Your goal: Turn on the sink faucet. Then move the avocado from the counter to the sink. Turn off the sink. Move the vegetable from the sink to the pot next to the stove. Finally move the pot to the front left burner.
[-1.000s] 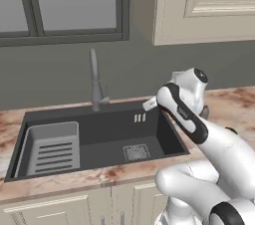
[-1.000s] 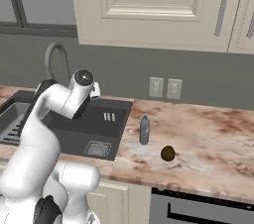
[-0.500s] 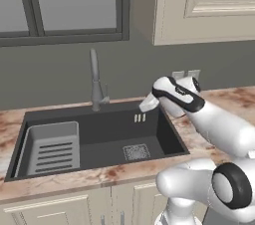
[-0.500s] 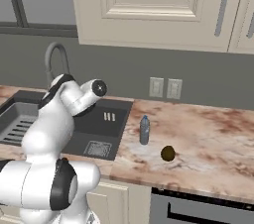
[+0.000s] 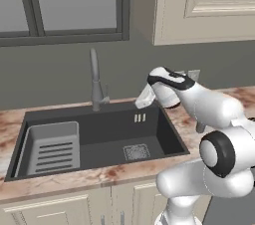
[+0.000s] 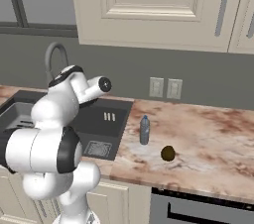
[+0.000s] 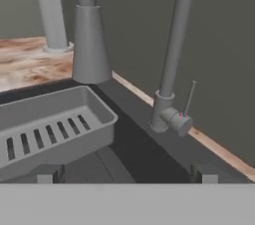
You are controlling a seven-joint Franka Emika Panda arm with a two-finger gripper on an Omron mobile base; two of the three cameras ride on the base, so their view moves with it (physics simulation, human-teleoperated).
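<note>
Hand view: the pincer (image 7: 127, 173) shows as two small dark finger tips (image 7: 49, 173) far apart at the bottom edge, jaws spread wide, nothing between them. Straight ahead of it and a bit to its right stands the tall slim grey metal gooseneck faucet (image 7: 172, 59), base on the sink's back ledge, thin lever handle (image 7: 189, 98) sticking up from the side of the base. Not touching; faucet is near but clear of the tips. The spout's flared nozzle (image 7: 90, 45) hangs ahead-left of the pincer, above the lighter grey slotted tray (image 7: 50, 127) sitting inside the wide dark grey rectangular sink (image 7: 130, 152). Beyond the tray a grey cylindrical dispenser (image 7: 53, 17) stands on the pinkish-brown marbled stone counter (image 7: 25, 67).

Left base view: white arm reaches over the sink's right rear corner, hand (image 5: 147, 96) aimed toward the faucet, above the basin. Square drain grate (image 5: 136, 152) lies below the hand.

Right base view: small dark brownish-olive rounded avocado (image 6: 168, 153) rests on the counter, well apart from the pincer, behind it on the far side of the sink rim, just in front and to the right of a small grey-blue bottle (image 6: 144, 130) standing upright.
</note>
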